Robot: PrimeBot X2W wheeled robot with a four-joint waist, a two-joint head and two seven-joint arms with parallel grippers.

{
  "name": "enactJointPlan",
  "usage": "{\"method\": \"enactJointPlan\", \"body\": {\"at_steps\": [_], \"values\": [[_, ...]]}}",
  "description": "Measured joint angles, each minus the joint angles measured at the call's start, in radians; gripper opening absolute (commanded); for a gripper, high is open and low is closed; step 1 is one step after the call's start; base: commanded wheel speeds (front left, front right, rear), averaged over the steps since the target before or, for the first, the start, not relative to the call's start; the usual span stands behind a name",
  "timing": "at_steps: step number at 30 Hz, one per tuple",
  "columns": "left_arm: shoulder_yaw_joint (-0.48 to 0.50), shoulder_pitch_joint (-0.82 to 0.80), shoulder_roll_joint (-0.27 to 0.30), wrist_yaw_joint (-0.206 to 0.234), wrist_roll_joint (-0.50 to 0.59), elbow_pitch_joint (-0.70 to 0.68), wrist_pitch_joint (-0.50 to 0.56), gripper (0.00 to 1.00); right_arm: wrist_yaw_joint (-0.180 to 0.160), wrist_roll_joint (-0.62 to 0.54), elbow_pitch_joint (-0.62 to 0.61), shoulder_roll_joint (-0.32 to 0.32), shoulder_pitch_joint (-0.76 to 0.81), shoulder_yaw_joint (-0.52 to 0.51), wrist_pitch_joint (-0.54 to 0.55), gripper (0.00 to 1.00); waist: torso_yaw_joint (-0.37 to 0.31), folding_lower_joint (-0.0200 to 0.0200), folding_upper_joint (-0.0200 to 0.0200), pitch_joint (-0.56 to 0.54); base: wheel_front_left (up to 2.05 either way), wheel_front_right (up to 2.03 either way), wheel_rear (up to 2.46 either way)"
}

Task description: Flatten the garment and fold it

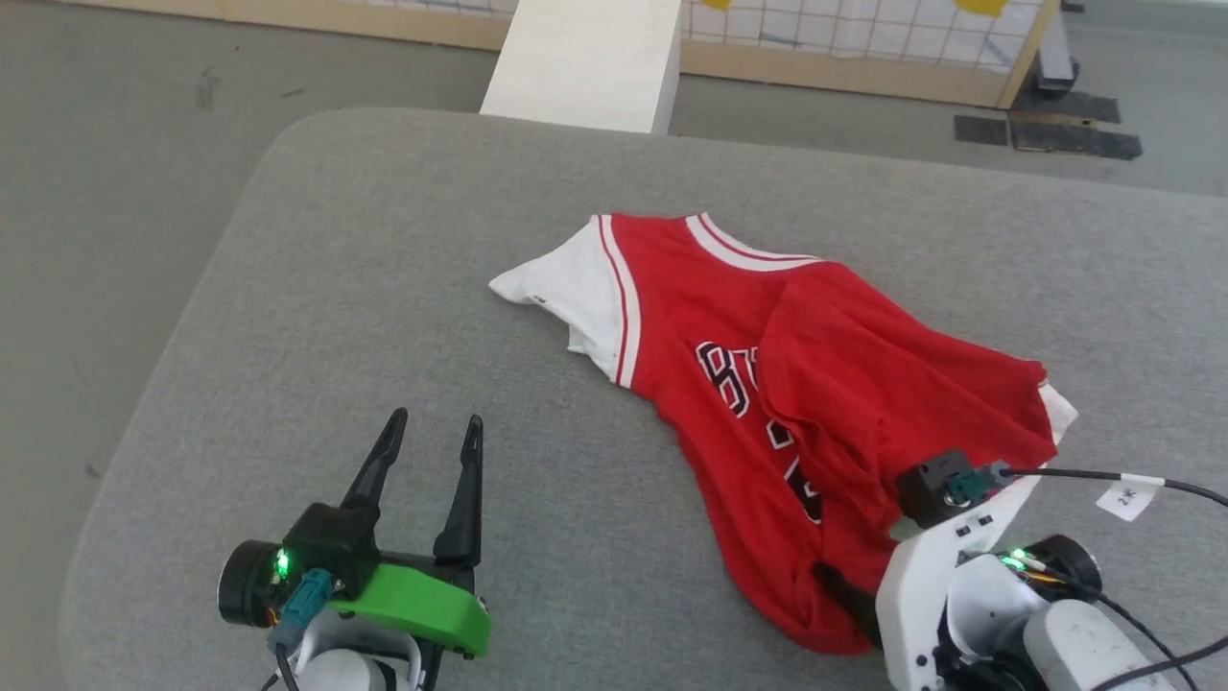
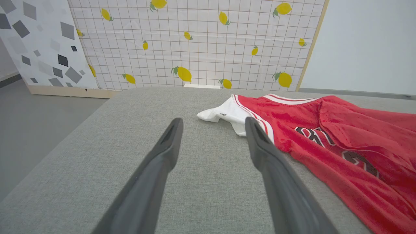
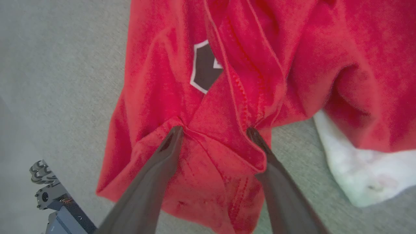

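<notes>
Your right gripper (image 3: 214, 131): long dark fingers spread wide, tips on crumpled hem, gripping nothing | grey cloth table (image 1: 384, 240): under everything | red jersey T-shirt with white sleeves (image 1: 691, 288): crumpled, table's middle-right | left gripper (image 1: 436, 419): spread wide, empty, over bare table

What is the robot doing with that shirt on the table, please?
A two-armed robot is working on a crumpled red jersey T-shirt with white sleeves lying on the grey fabric-covered table. Its right pincer, open, has its fingertips at its bunched hem; the left pincer hangs open over bare table. It is not flat yet.
</notes>
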Motion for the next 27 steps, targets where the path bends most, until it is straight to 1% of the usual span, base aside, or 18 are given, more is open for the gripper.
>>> {"method": "enactJointPlan", "body": {"at_steps": [1,6,12,18,23,25,26,27], "values": [[0.005,0.000,-0.005,-0.005,0.008,0.003,0.000,1.00,0.000,0.009,0.007,0.001,-0.006,0.011,0.005,0.00,0.004,0.0000,0.0000,0.003,0.00,0.00,0.00],[0.039,0.000,-0.033,-0.032,0.037,0.017,0.000,1.00,0.000,0.063,0.006,-0.003,-0.036,0.092,0.009,0.00,0.022,0.0000,0.0000,0.016,0.00,0.00,0.00],[0.084,0.002,-0.059,-0.055,0.049,0.019,0.000,1.00,0.000,0.138,-0.067,0.010,-0.036,0.225,0.008,0.00,0.022,0.0000,0.0000,0.003,0.00,0.00,0.00],[0.115,0.002,-0.082,-0.077,0.065,0.023,0.000,1.00,0.000,0.211,-0.115,0.039,-0.034,0.340,0.051,0.00,0.023,0.0000,0.0000,-0.012,0.00,0.00,0.00],[0.141,0.008,-0.091,-0.087,0.080,0.028,0.000,1.00,0.000,0.233,-0.113,0.046,-0.034,0.395,0.059,0.00,0.018,0.0000,0.0000,-0.024,0.00,0.00,0.00],[0.151,0.014,-0.095,-0.090,0.084,0.033,0.000,1.00,0.000,0.248,-0.110,0.053,-0.031,0.387,0.058,0.00,0.012,0.0000,0.0000,-0.028,0.00,0.00,0.00],[0.154,0.018,-0.097,-0.095,0.086,0.037,0.000,1.00,0.000,0.249,-0.111,0.055,-0.031,0.371,0.050,1.00,0.009,0.0000,0.0000,-0.031,0.00,0.00,0.00],[0.155,0.020,-0.100,-0.096,0.086,0.039,0.000,1.00,0.000,0.248,-0.115,0.052,-0.031,0.351,0.046,1.00,0.006,0.0000,0.0000,-0.033,0.00,0.00,0.00]]}}
